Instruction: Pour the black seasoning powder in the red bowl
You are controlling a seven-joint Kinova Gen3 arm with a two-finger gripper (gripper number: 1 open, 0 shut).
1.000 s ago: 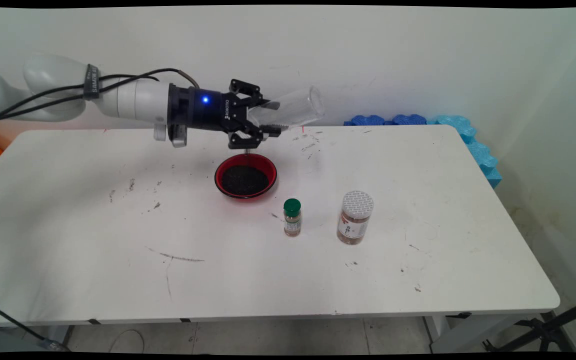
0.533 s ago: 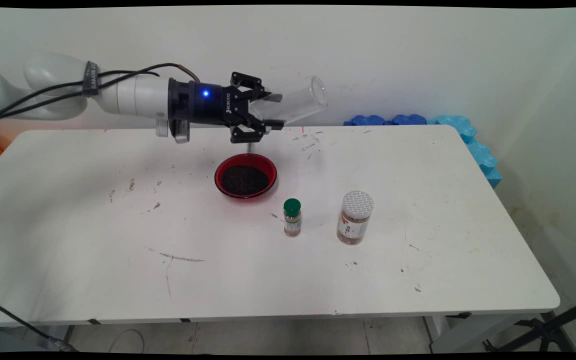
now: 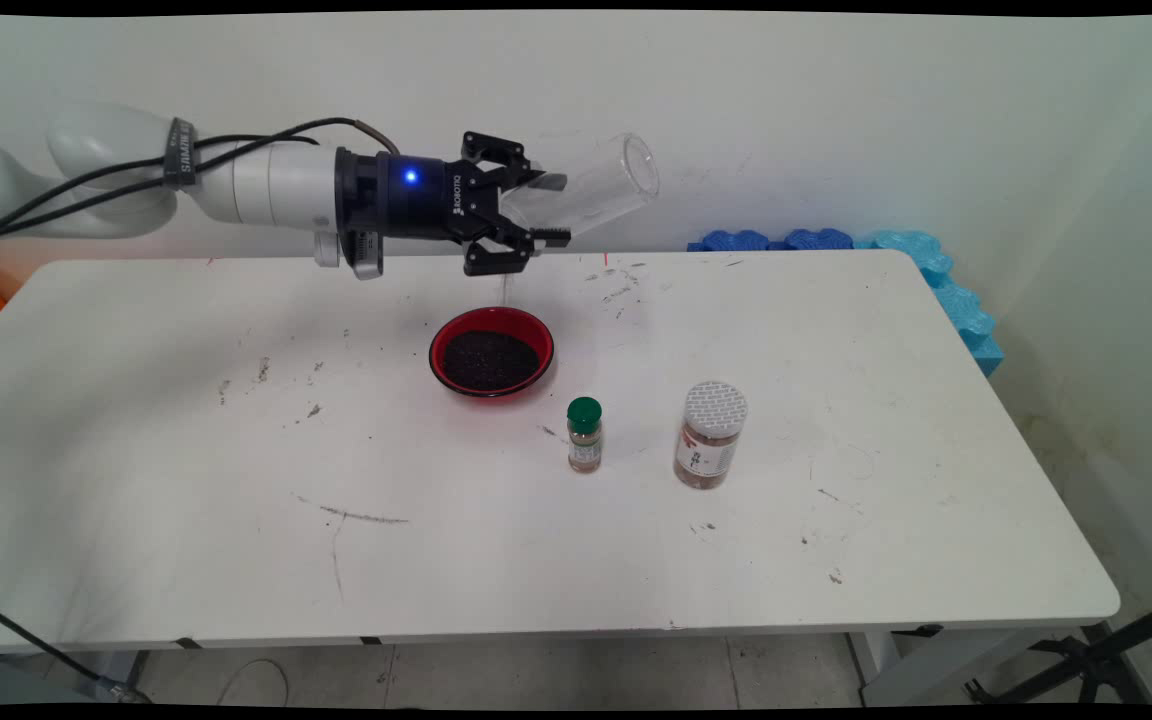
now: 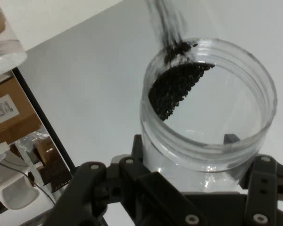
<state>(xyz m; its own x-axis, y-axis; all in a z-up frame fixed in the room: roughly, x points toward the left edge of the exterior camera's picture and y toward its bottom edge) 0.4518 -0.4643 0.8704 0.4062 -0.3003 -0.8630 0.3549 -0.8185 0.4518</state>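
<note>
My gripper [image 3: 556, 208] is shut on a clear plastic jar [image 3: 601, 185] and holds it in the air above the far rim of a red bowl [image 3: 434, 352]. The jar is tilted, its far end raised toward the wall and its open mouth low by the fingers. A thin stream of black grains [image 3: 504, 290] drops from the mouth into the bowl, which holds a dark heap of the same grains. In the hand view the jar [image 4: 193, 160] sits between the gripper's [image 4: 205, 183] fingers. A patch of black grains [image 4: 174, 89] lies against its rim and spills over it.
On the white table [image 3: 186, 450], a small green-capped spice bottle [image 3: 584, 435] stands just right of the bowl, nearer the front. Beside it is a larger jar with a white lid [image 3: 710, 435]. Blue foam pieces [image 3: 836, 240] line the table's back right edge.
The gripper has risen a little and turned, lifting the jar's far end higher, so the jar tilts more steeply over the bowl. The bottles and bowl stay put.
</note>
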